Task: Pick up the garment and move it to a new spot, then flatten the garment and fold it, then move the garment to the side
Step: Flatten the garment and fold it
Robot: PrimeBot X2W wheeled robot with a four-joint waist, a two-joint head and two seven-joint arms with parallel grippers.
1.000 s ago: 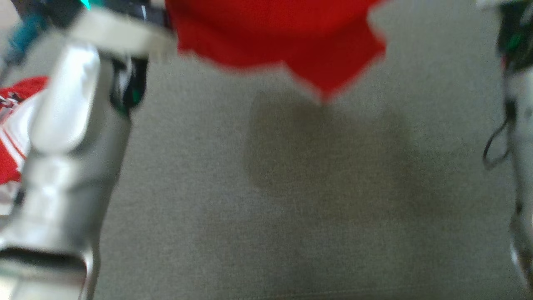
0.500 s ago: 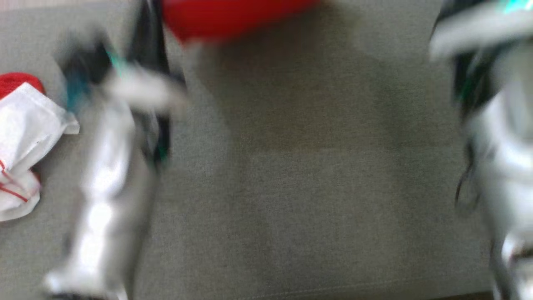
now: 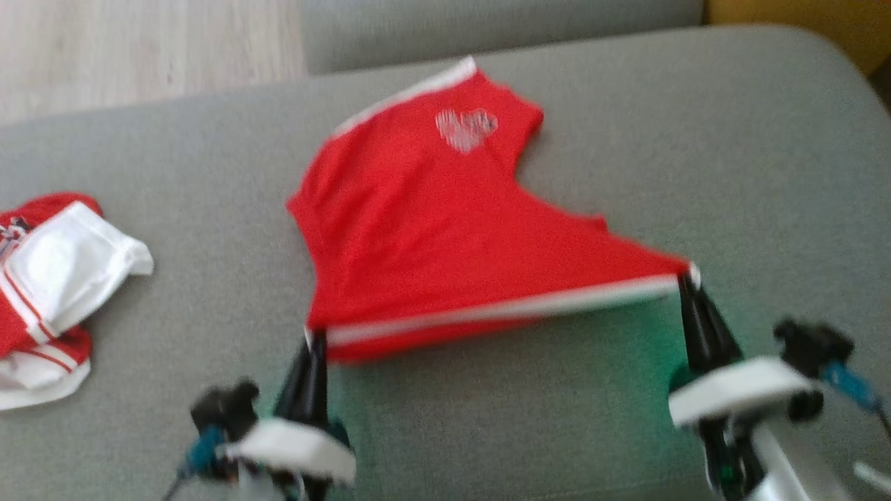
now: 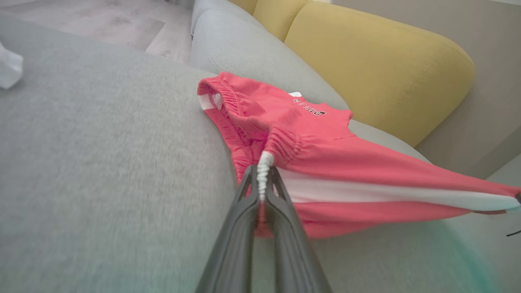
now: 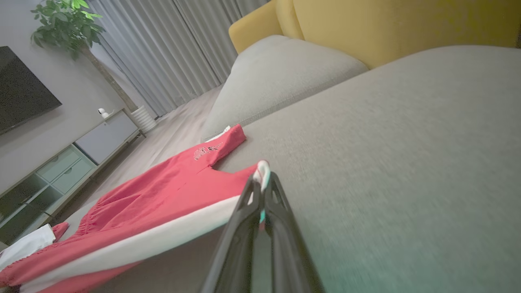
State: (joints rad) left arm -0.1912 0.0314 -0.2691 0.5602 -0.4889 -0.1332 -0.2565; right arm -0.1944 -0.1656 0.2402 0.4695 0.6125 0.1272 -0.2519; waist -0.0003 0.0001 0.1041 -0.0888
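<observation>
A red garment (image 3: 431, 229) with white trim lay spread across the middle of a grey sofa seat (image 3: 731, 174). Its far part, bearing a pale heart-shaped print (image 3: 465, 129), rested on the cushion. Its near edge, a white stripe (image 3: 501, 309), was stretched taut between the two grippers and looked lifted just off the fabric.

The left gripper (image 3: 317, 339) was pinched tight on the stripe's left corner, beside gathered elastic cloth. The right gripper (image 3: 686, 280) was clamped the same way on the stripe's right corner, and a loop of white trim showed at its fingertips in the right wrist view. Both sets of dark fingers pointed away from the robot, their pale wrists low at the bottom of the head view.

Well apart to the left, a crumpled red-and-white pile of clothing (image 3: 49, 278) sat on the same seat. Beyond the cushion were a pale wooden floor (image 3: 139, 49) and a yellow backrest (image 4: 366, 61). Farther off stood grey curtains (image 5: 163, 49), a leafy plant (image 5: 61, 24), a dark screen (image 5: 20, 93) and a low cabinet (image 5: 81, 150).
</observation>
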